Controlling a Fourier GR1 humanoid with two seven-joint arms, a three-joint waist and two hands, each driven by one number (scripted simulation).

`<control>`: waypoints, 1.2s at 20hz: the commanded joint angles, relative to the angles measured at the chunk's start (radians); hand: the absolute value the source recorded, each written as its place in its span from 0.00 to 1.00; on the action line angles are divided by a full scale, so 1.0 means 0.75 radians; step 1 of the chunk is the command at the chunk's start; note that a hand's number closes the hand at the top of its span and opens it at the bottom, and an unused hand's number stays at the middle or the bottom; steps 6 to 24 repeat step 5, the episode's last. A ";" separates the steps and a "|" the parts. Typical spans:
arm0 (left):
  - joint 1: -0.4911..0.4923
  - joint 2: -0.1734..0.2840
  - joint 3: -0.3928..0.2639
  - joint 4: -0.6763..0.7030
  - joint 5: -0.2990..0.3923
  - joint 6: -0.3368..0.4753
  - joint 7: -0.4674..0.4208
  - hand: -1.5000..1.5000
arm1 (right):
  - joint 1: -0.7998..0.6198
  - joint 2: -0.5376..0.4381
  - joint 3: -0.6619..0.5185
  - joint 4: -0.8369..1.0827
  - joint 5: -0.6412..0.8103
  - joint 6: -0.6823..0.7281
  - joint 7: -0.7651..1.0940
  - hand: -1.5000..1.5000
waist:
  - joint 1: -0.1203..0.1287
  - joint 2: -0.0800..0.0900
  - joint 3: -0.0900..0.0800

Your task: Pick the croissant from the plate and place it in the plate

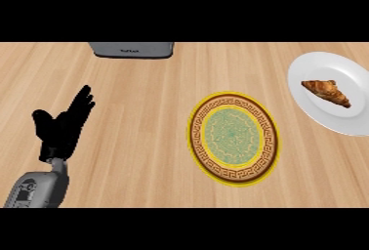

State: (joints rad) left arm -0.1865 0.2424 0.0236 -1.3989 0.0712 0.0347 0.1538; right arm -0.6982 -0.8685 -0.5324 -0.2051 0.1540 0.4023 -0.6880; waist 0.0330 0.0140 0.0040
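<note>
The croissant [328,93] lies on the white plate [317,113] at the right side of the wooden counter [137,88], a golden-brown pastry set slantwise, its pointed ends aimed toward the upper left and the lower right. The white plate runs out past the right edge of the head view, so only part of its rim shows. Near the middle of the counter, well apart from the croissant, sits the patterned plate [267,141], with a yellow rim, a brown key-pattern band and a pale green centre; nothing lies on it. The two plates are near each other but do not touch. At the left, the left hand [61,128] rests above its grey forearm [39,188], fingers straight and pointing up, thumb out to the side, grasping nothing. A grey appliance [132,50] stands at the counter's far edge, partly cut off. The right hand shows nowhere.
</note>
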 commanded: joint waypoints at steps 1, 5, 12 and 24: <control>-0.021 -0.037 -0.024 0.037 -0.032 0.016 -0.034 0.50 | 0.008 -0.085 0.005 0.037 0.016 0.048 0.006 0.00 | 0.003 0.006 0.001; -0.028 0.005 0.034 0.054 0.008 -0.023 -0.030 0.50 | 0.107 -0.079 0.019 0.045 0.030 0.077 -0.084 0.00 | -0.004 0.003 0.001; -0.028 0.005 0.034 0.054 0.008 -0.023 -0.030 0.50 | 0.107 -0.079 0.019 0.045 0.030 0.077 -0.084 0.00 | -0.004 0.003 0.001; -0.028 0.005 0.034 0.054 0.008 -0.023 -0.030 0.50 | 0.107 -0.079 0.019 0.045 0.030 0.077 -0.084 0.00 | -0.004 0.003 0.001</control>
